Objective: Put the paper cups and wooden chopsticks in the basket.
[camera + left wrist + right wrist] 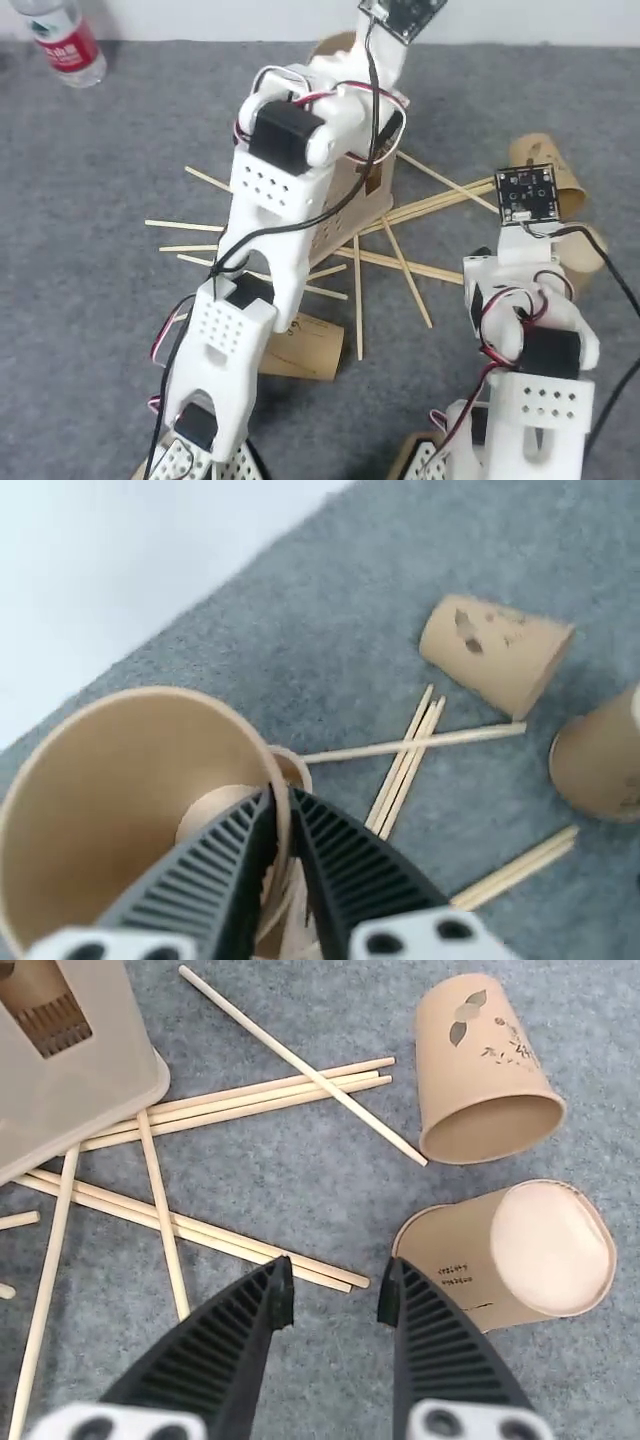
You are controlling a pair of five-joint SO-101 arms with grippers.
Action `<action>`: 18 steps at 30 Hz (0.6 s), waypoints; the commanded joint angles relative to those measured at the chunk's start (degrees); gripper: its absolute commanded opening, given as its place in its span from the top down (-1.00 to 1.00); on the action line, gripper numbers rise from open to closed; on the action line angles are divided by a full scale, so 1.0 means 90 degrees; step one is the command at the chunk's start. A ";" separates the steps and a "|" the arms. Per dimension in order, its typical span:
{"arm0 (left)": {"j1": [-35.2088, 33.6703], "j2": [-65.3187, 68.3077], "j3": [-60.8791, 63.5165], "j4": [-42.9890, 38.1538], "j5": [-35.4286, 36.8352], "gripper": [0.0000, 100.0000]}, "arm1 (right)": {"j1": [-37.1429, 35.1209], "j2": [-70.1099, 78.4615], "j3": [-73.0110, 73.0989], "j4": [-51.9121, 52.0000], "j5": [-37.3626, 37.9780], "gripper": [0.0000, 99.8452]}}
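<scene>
- Grey counter, fuzzy mat surface.
- Toward the near edge, one paper cup lies on its side under the left arm, beside loose sticks.
- Right pincer hangs over bare mat on the right side; its fingers are apart with nothing between them.
- Just past it a second cup lies on its side, base facing up toward the camera.
- A third cup lies beside that one toward the far edge, with its mouth facing the pincer.
- Wooden chopsticks are scattered flat around mid-counter, some crossing each other, several running from the basket towards the right-side cups.
- Basket, beige plastic, stands mid-counter, and the left arm stretches over it.
- Left pincer is at the far side of the basket, clamped on the rim of a fourth cup, one finger inside the wall, one outside. I can't tell whether this cup is over the basket.
- Plastic bottle stands at the far left corner.
</scene>
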 commanded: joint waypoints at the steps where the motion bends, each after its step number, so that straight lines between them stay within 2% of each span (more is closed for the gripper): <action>1: 0.0029 -0.0371 0.0015 0.0195 0.0762 0.97 | 0.0054 0.0044 -0.0078 -0.0103 -0.0068 0.71; 4: -0.0039 -0.0576 0.0034 0.0195 0.0811 0.88 | 0.0093 0.0044 -0.0078 -0.0103 -0.0107 0.71; 9: -0.0479 -0.1182 0.0044 0.0215 0.0938 0.49 | 0.0103 0.0044 -0.0078 -0.0103 -0.0107 0.70; 12: -0.0908 -0.1719 0.0181 0.0225 0.0889 0.47 | 0.0103 0.0044 -0.0078 -0.0103 -0.0107 0.70; 15: -0.1358 -0.2559 0.1197 0.0225 0.0742 0.47 | 0.0103 0.0044 -0.0068 -0.0103 -0.0107 0.70; 18: -0.1788 -0.3731 0.3277 0.0225 0.0371 0.47 | 0.0103 0.0044 -0.0049 -0.0103 -0.0107 0.70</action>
